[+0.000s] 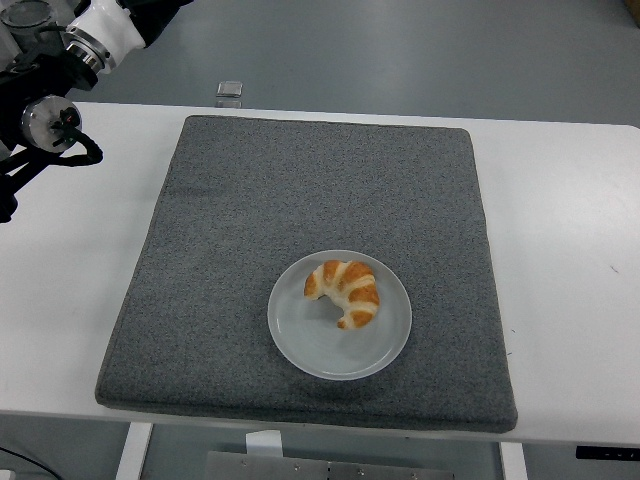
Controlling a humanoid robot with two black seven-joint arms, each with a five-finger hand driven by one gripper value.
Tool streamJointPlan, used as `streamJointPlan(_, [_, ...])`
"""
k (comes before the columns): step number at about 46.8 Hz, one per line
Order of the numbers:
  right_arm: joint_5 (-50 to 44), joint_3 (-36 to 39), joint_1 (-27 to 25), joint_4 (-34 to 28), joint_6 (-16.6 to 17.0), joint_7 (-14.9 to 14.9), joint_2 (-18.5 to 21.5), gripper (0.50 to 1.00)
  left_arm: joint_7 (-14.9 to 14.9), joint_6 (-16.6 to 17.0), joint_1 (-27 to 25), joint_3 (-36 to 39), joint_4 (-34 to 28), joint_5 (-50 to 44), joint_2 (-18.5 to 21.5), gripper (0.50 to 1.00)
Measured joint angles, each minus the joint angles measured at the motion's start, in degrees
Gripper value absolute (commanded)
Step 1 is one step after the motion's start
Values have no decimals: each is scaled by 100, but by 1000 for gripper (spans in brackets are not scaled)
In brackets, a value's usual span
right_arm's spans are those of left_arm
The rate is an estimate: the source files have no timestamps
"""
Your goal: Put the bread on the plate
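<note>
From the head view, the bread (pixel 345 291), a golden croissant with pale stripes, lies on the white plate (pixel 300 340), slightly toward its far side. The plate rests on a grey mat (pixel 300 190), toward the mat's near edge, and the mat covers the middle of the white table (pixel 570 250). The left arm (pixel 60 80) is raised at the far left corner; its hand is cut off by the picture's edge, so whether the fingers are spread or closed cannot be told. A small clear object (pixel 229 93) sits at the table's far edge.

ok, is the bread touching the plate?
Touching. Head view shows the bread lying flat on the plate, no gap under it.
</note>
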Motion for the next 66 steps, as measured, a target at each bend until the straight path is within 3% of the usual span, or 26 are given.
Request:
streamJointPlan(23, [-1,0,0,0,0,0,0,938,4,-639,527,-348,708,-337,-62,986])
streamJointPlan(42, [0,1,-1,0,-5,-1,0,938,120,-620,716,-345,1146,-344,-302,986])
streamJointPlan(66, [1,0,-1,0,-9,0,0,940,259,-631,722,-318,1177,-335,-336,986])
